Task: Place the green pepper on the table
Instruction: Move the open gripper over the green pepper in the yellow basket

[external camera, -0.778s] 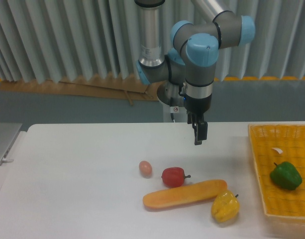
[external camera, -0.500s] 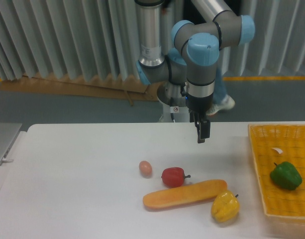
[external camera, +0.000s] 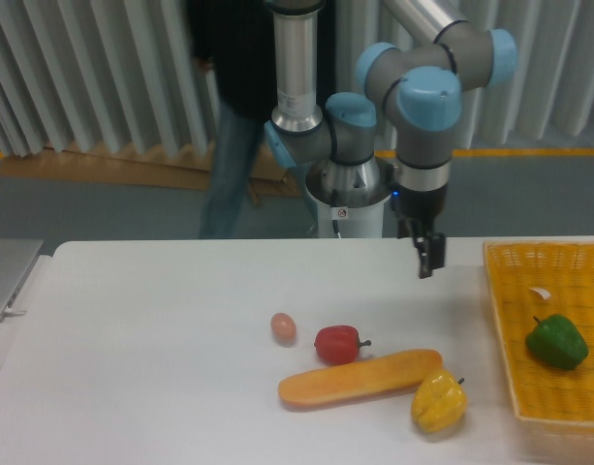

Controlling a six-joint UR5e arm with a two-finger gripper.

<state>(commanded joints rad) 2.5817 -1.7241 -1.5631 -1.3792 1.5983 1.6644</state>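
The green pepper (external camera: 557,341) lies in the yellow woven basket (external camera: 529,387) at the right edge of the white table (external camera: 141,368). My gripper (external camera: 427,267) hangs above the table, well up and to the left of the pepper and just left of the basket's far left corner. Its dark fingers point straight down and are seen edge-on, so the gap between them does not show. Nothing is visibly held.
On the table lie an egg (external camera: 283,327), a small red pepper (external camera: 338,344), a long orange baguette-like piece (external camera: 359,378) and a yellow pepper (external camera: 438,403). A grey laptop edge (external camera: 6,276) sits at the far left. A person (external camera: 234,116) walks behind the robot base.
The gripper has moved to the right, toward the basket. A person behind the arm has walked from the right to the left.
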